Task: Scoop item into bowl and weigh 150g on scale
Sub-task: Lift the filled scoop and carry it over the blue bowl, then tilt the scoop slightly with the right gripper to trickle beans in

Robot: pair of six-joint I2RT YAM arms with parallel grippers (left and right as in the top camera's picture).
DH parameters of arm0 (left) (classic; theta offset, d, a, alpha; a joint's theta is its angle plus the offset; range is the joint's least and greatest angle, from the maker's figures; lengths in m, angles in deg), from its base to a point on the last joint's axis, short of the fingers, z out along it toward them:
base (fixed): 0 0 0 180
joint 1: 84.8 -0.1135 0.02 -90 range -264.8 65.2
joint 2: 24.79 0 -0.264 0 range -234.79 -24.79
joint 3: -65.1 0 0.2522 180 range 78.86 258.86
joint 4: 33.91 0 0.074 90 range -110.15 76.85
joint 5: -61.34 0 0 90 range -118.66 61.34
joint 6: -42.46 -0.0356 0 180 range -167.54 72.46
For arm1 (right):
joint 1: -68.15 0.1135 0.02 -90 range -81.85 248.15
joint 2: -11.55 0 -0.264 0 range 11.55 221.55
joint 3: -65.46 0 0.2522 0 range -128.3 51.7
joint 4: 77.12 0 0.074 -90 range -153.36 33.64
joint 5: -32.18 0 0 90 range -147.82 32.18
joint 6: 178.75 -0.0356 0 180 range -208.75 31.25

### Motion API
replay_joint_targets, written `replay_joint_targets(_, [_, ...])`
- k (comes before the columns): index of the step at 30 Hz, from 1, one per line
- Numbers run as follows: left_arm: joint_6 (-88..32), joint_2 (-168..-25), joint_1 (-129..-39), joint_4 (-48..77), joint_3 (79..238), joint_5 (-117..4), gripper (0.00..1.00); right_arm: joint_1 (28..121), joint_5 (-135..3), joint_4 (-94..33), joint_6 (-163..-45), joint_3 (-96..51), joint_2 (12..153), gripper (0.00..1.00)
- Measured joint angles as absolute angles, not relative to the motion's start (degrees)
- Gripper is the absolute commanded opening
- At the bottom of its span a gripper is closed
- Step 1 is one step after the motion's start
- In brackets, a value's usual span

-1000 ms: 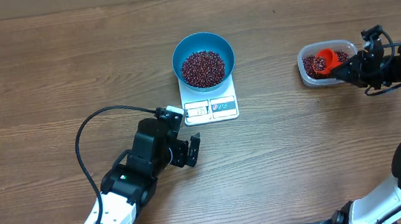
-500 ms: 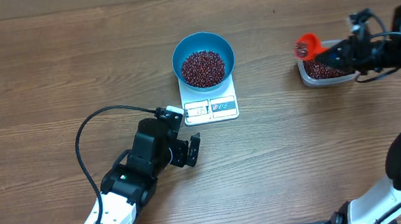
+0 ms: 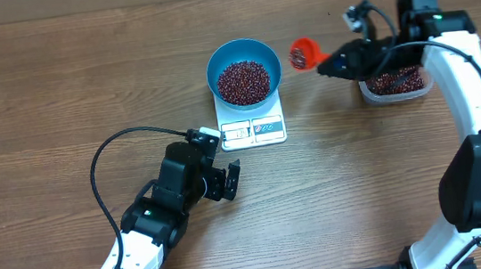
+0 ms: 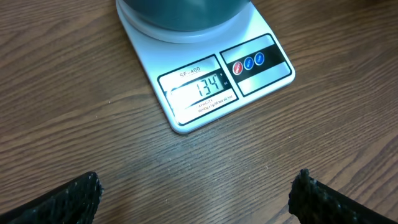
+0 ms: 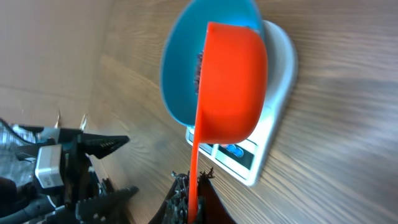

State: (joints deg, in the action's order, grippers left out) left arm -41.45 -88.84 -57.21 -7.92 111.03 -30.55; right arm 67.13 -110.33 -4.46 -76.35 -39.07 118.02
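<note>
Right tool [image 3: 330, 61], pinching scoop [image 3: 304, 53], swung from tub [image 3: 397, 87] toward bowl [image 3: 213, 68]; left tool [image 3: 232, 179] spread.

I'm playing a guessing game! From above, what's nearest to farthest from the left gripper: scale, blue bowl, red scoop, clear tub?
From the left gripper:
1. Scale, just ahead.
2. Blue bowl, on the scale.
3. Red scoop, right of the bowl.
4. Clear tub, far right.

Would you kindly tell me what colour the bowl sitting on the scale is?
Bright blue; the bowl shows best in the overhead view.
</note>
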Motion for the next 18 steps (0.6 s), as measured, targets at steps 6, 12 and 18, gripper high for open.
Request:
replay_joint_targets(6, [-41.4,-88.8,-57.2,-7.9,111.0,-30.6,1.00,73.5,-107.9,-9.8,-80.7,-39.1,118.0,0.04])
replay_joint_targets(12, [-41.5,-88.8,-57.2,-7.9,111.0,-30.6,0.99,79.2,-103.0,-12.7,-83.3,-39.1,118.0,0.04])
replay_joint_targets(18, [-41.4,-88.8,-57.2,-7.9,111.0,-30.6,0.99,82.3,-96.7,-14.3,-85.2,-39.1,118.0,0.04])
